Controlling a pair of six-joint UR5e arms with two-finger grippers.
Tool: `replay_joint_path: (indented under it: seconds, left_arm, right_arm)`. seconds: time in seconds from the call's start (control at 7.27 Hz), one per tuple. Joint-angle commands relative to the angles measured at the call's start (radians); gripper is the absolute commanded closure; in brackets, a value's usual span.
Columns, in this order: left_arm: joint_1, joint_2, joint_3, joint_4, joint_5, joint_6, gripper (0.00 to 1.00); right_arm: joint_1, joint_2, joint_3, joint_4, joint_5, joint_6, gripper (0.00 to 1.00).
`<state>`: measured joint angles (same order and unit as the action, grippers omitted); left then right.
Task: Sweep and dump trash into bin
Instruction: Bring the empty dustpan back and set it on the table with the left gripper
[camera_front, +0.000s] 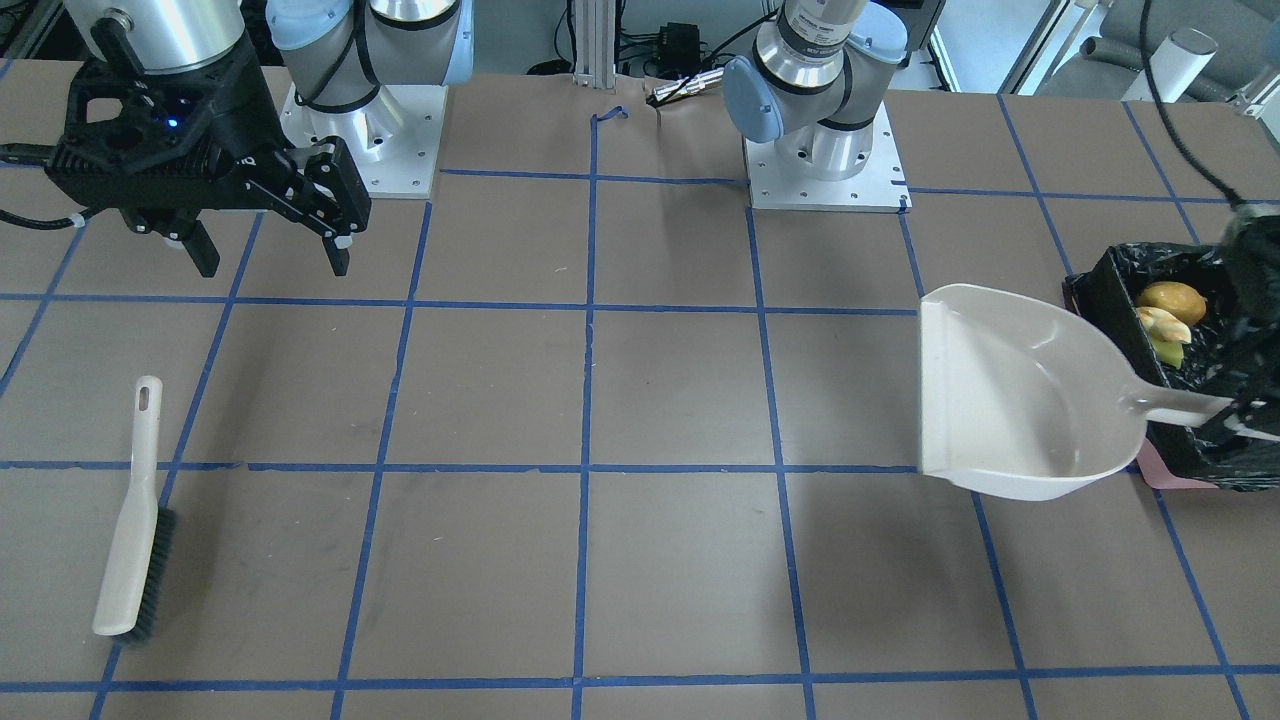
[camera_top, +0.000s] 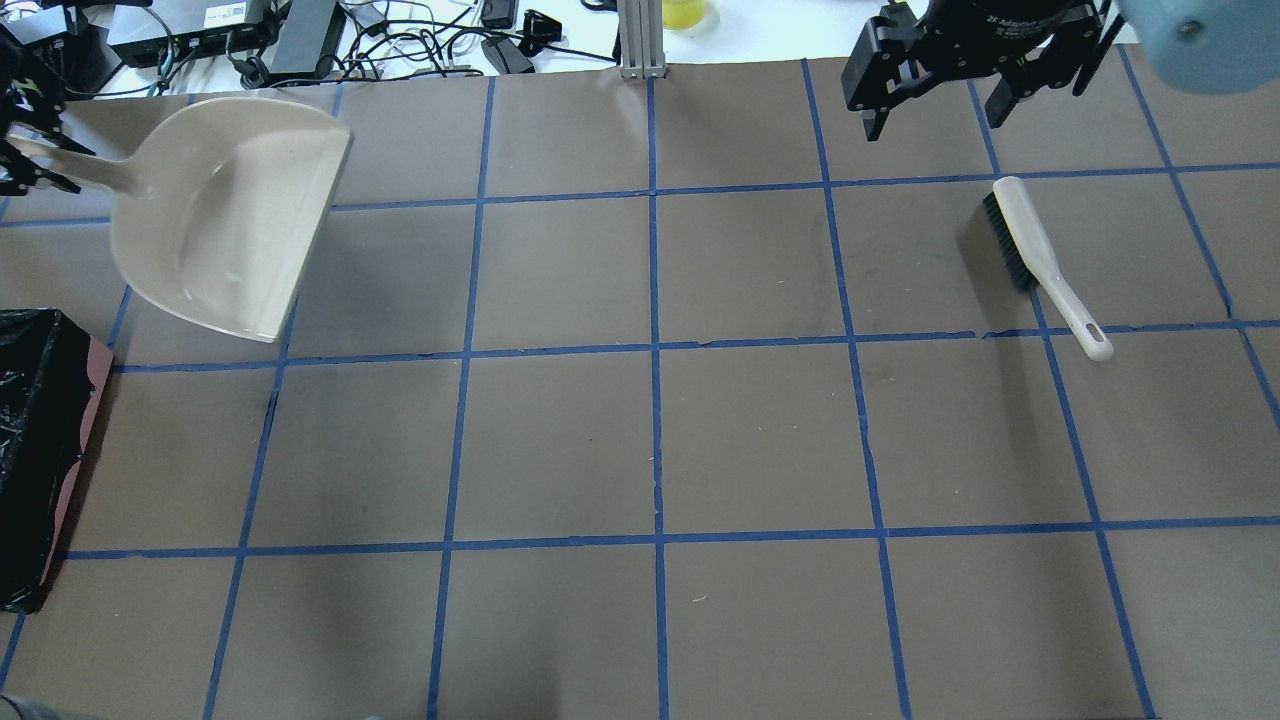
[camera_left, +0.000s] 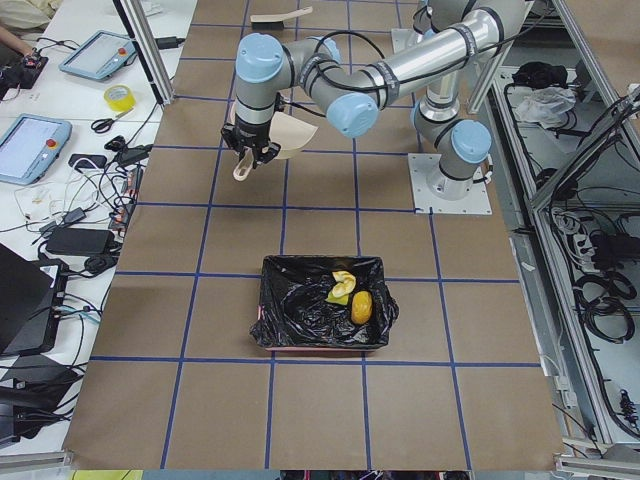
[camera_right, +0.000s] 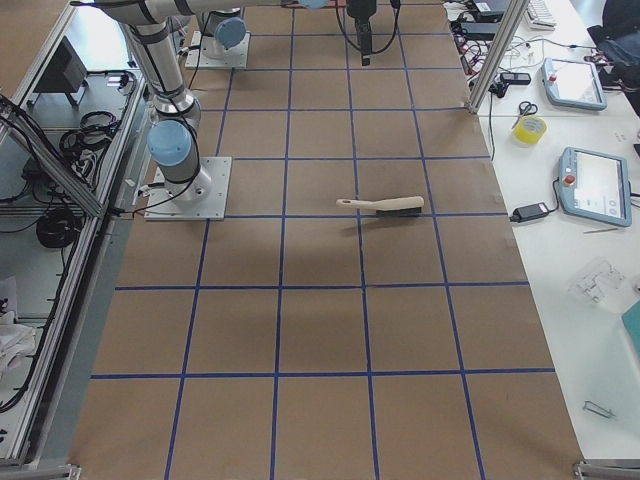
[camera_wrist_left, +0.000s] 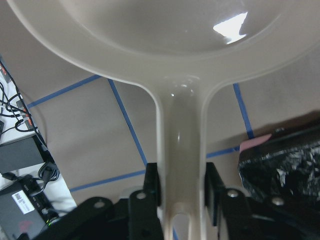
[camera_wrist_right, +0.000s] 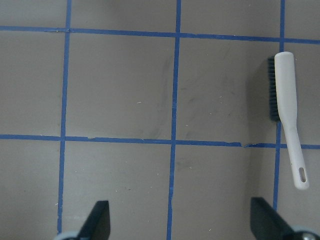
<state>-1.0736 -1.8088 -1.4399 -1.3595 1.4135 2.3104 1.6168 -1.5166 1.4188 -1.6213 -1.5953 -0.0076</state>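
Note:
The bin (camera_front: 1105, 275), lined with black plastic, stands at the table's left end and also shows in the exterior left view (camera_left: 300, 315). In it lie the yellow-brown lump (camera_front: 1172, 297), the curled peel (camera_front: 1163, 322) and the sponge (camera_front: 1166, 350). My left gripper (camera_wrist_left: 181, 195) is shut on the handle of the beige dustpan (camera_front: 1010, 400). It holds the pan, which looks empty, off the table near the bin. My right gripper (camera_front: 270, 255) is open and empty, above the table near the brush (camera_front: 135, 520).
The beige brush (camera_top: 1040, 260) with dark bristles lies flat on the brown, blue-taped table on my right side. Cables and devices (camera_top: 250, 40) sit past the table's far edge. The arm bases (camera_front: 825, 160) stand at the robot side.

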Motion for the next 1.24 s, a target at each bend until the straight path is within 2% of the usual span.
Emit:
replay_joint_path:
  seconds: [0.0, 0.14, 0.28, 0.55, 0.83, 1.1]
  left_arm:
    - [-0.110, -0.110, 0.007, 0.028, 0.028, -0.219, 1.00]
    - [-0.162, -0.159, 0.030, 0.045, 0.051, -0.297, 1.00]
    - [-0.214, -0.214, 0.071, 0.049, 0.114, -0.333, 1.00]
    - [-0.287, -0.300, 0.133, 0.069, 0.142, -0.424, 1.00]
    - [-0.292, -0.346, 0.119, 0.074, 0.157, -0.439, 1.00]
    - [-0.308, -0.369, 0.073, 0.153, 0.194, -0.516, 1.00]
  right_arm:
    - [0.000, 0.001, 0.000, 0.000, 0.000, 0.000, 0.00]
    - [0.000, 0.000, 0.000, 0.000, -0.002, 0.000, 0.00]
    - [0.000, 0.000, 0.000, 0.000, -0.008, -0.005, 0.00]
    - [0.000, 0.001, 0.000, 0.000, -0.008, -0.005, 0.00]
    - [0.000, 0.001, 0.000, -0.002, -0.005, -0.003, 0.00]
    - [0.000, 0.001, 0.000, 0.000, -0.005, -0.003, 0.00]
